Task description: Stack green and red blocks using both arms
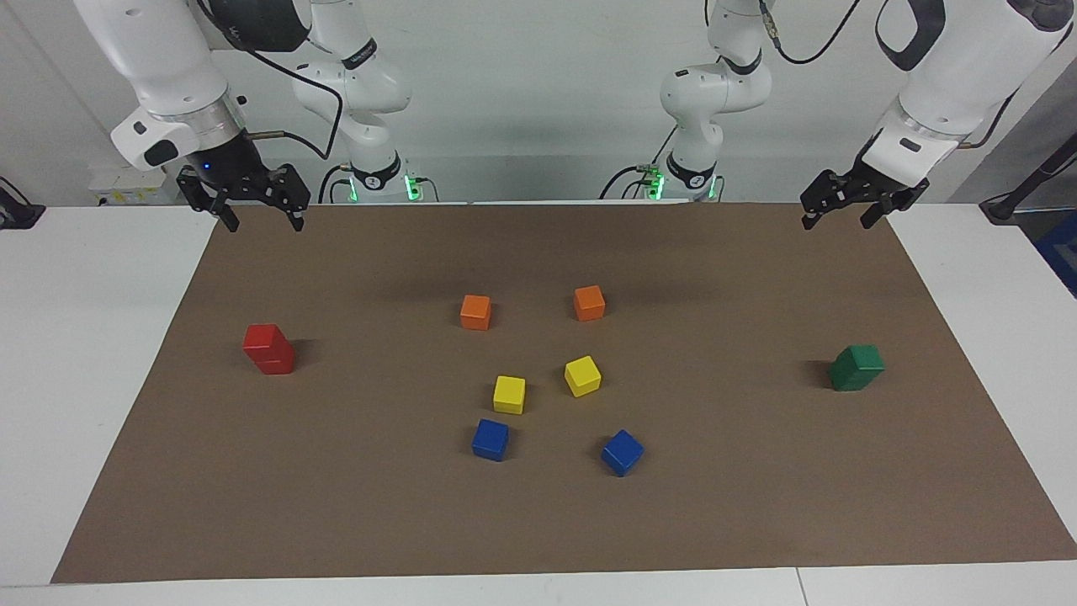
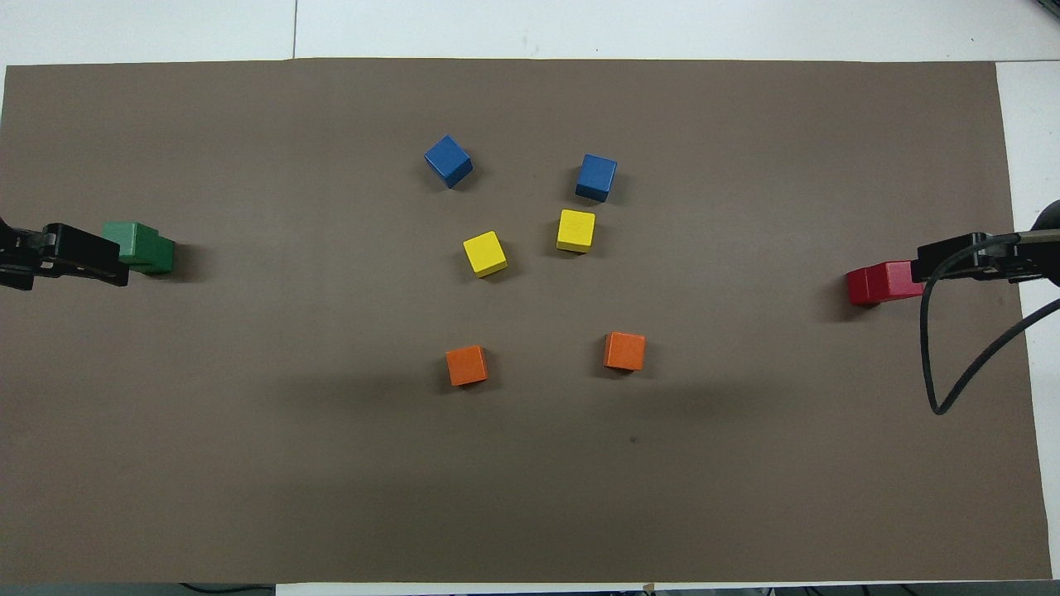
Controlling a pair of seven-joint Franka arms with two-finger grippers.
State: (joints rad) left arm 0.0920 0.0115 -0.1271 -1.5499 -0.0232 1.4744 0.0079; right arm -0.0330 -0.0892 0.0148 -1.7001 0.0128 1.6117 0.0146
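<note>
Two red blocks [image 1: 269,349] stand stacked, slightly offset, toward the right arm's end of the mat; the red stack [image 2: 882,283] also shows from overhead. Two green blocks [image 1: 856,368] form a second stack [image 2: 142,247] toward the left arm's end. My right gripper [image 1: 263,220] hangs open and empty, high over the mat's right side. From overhead the right gripper [image 2: 965,258] covers the red stack's rim. My left gripper [image 1: 837,220] is open and empty over the mat's left side. From overhead the left gripper [image 2: 66,257] overlaps the green stack's edge.
Single cubes lie in the middle of the brown mat [image 1: 336,505]: two orange [image 1: 475,311] [image 1: 589,303] nearest the robots, two yellow [image 1: 509,394] [image 1: 582,375], then two blue [image 1: 490,439] [image 1: 622,452] farthest. White table borders the mat.
</note>
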